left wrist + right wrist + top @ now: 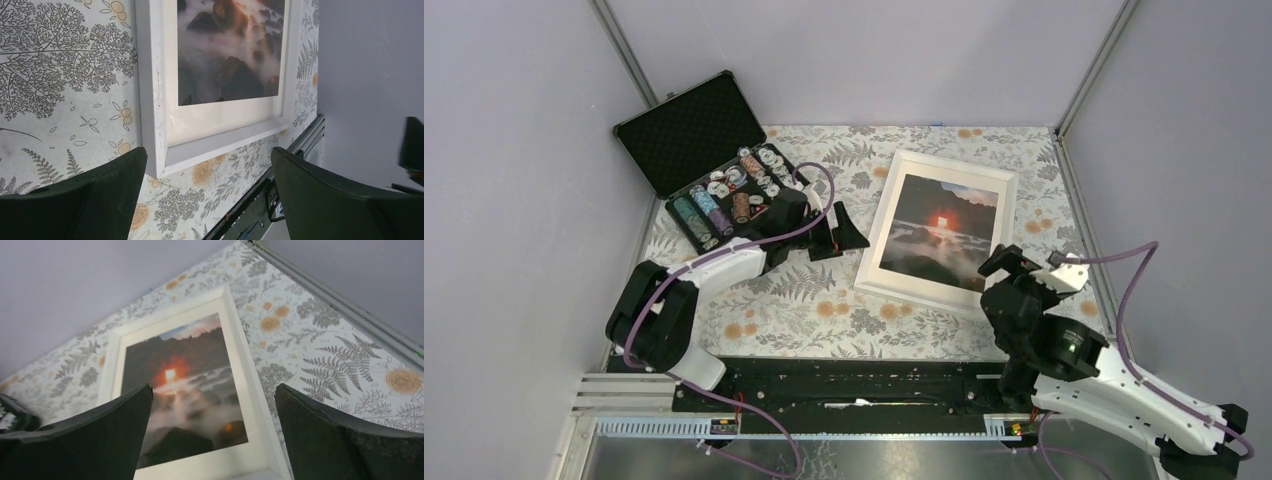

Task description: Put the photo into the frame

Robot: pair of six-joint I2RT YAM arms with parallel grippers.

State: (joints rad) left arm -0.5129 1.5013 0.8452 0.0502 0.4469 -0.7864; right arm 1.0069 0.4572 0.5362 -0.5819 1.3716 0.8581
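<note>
Here: photo point(940, 225) inside frame point(879, 228), long axis roughly 12–6 | 10 o'clock of nearer right gripper point(1031, 262), spread | left gripper point(834, 238) spread.

Plain lavender-grey walls point(514, 150) enclosed the surface point(824, 310) on 3 sides, its cover printed with grey ferns and orange flowers; aluminium posts point(624, 50) marked the back corners.

The right gripper point(1032, 262) covers a near corner of the frame point(876, 240), not touching it.

Robot lab cell, plain walls point(514, 150), aluminium posts point(631, 55), patterned tabletop point(804, 310)
</note>
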